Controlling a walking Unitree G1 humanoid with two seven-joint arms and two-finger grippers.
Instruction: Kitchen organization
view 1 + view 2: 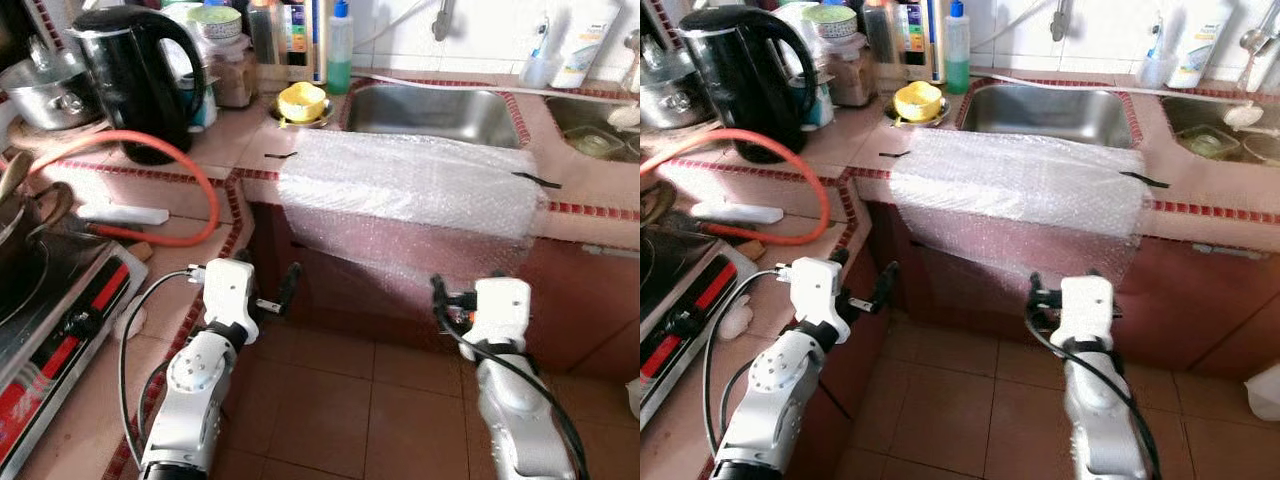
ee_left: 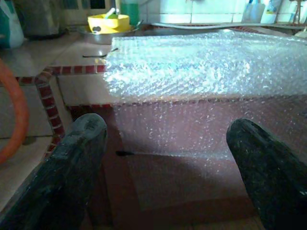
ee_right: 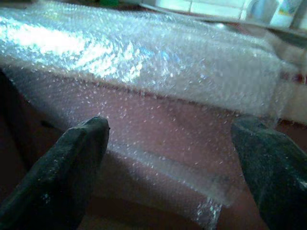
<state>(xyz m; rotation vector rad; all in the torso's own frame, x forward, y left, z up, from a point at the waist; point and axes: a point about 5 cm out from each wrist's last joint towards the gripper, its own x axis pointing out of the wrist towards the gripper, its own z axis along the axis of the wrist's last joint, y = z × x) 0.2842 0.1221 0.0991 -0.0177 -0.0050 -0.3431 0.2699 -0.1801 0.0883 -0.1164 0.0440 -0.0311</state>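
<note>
While both pairs of matte black fingers stand apart and hold nothing, the left gripper (image 2: 165, 167) and the right gripper (image 3: 170, 167) hang low before the counter front, near the bubble wrap (image 1: 410, 185). This clear, bumpy sheet (fixed with black tape strips) lies over the tiled counter (image 1: 250, 140) edge before the steel sink (image 1: 430, 112) and drapes down the cabinet. Farther left stand a glossy black kettle (image 1: 145, 80), a yellow bowl (image 1: 301, 100) and a curved orange hose (image 1: 190, 160).

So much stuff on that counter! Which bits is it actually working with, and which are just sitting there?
Job in hand: bubble wrap, left gripper, right gripper, both open.

Lying about: black kettle, orange hose, yellow bowl, sink, green bottle.
</note>
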